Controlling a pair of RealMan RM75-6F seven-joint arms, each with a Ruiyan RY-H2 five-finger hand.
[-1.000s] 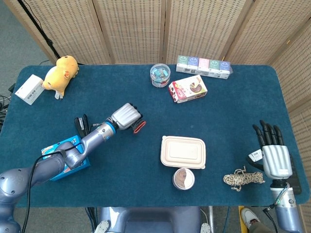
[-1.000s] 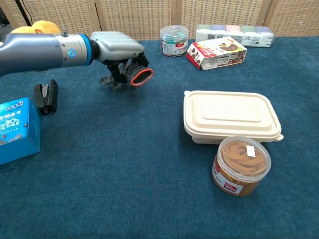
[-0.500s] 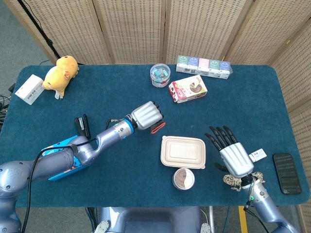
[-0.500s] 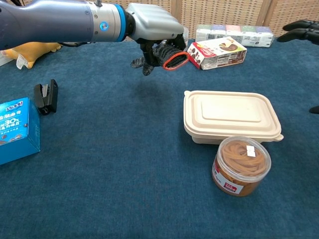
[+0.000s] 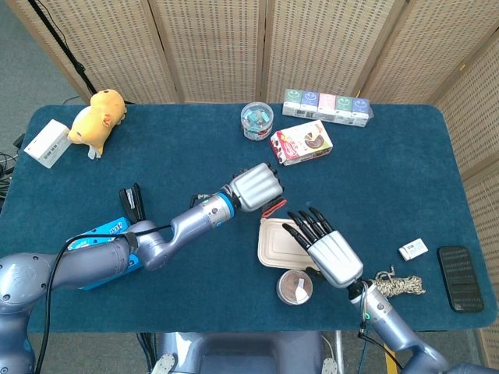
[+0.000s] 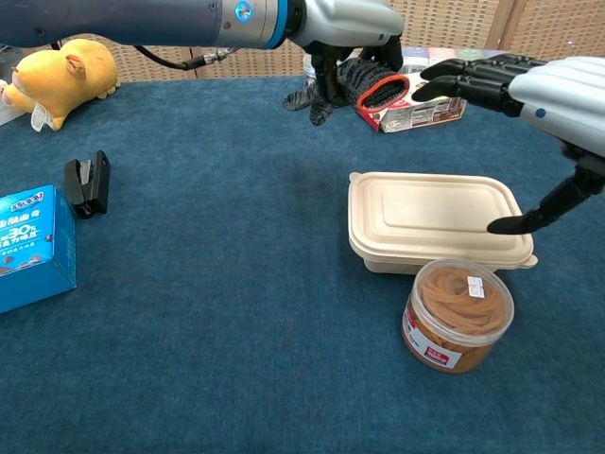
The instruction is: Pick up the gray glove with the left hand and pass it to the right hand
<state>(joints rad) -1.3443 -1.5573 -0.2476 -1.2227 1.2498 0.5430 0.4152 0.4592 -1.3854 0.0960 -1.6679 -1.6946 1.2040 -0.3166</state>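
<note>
The gray glove (image 6: 364,83) has a red cuff and hangs in the air, gripped by my left hand (image 6: 345,24) above the table's middle. In the head view the left hand (image 5: 256,187) covers most of the glove; only the red cuff (image 5: 273,208) peeks out beneath it. My right hand (image 6: 515,85) is open, fingers stretched toward the glove's cuff, with a small gap between them. In the head view the right hand (image 5: 326,248) hovers over the beige lunch box.
A beige lunch box (image 6: 435,219) and a round tub of brown bands (image 6: 458,314) stand below the hands. A red snack box (image 6: 413,102), clear jar (image 5: 256,121), tissue packs (image 5: 325,104), blue box (image 6: 33,248), black stapler (image 6: 87,182), yellow plush (image 6: 61,74), rope (image 5: 401,284) and phone (image 5: 458,267) lie around.
My left hand carried the glove up and to the right, over the table's middle. My right hand swung in from the right edge and now reaches toward the glove, fingers spread.
</note>
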